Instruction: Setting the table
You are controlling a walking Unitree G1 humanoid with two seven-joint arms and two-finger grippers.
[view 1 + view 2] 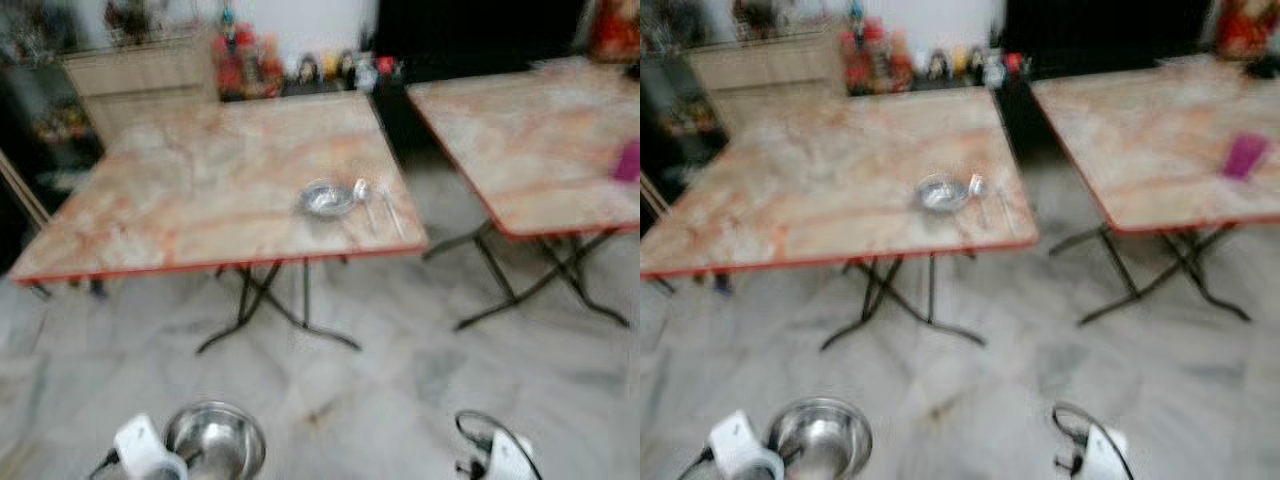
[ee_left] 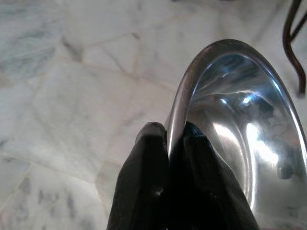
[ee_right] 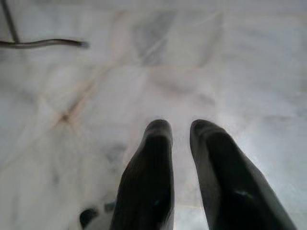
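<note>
Left gripper (image 2: 175, 139) pinches the rim of a steel bowl (image 2: 240, 143) between its two black fingers, low over the pale marble floor (image 1: 400, 380); the bowl is round, shiny and mirror-bright inside; right gripper (image 3: 180, 132) hangs over the floor, fingers slightly apart, holding nothing; ahead, a folding table (image 1: 200, 190) carries another small steel bowl (image 1: 328, 198) with a spoon (image 1: 363, 192) just beside it.

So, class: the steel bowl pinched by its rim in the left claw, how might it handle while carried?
The steel bowl looks thin and rigid, so probably light. Its polished rim may slip between the left claw fingers. Held at one edge only, it could swing or tilt.
</note>
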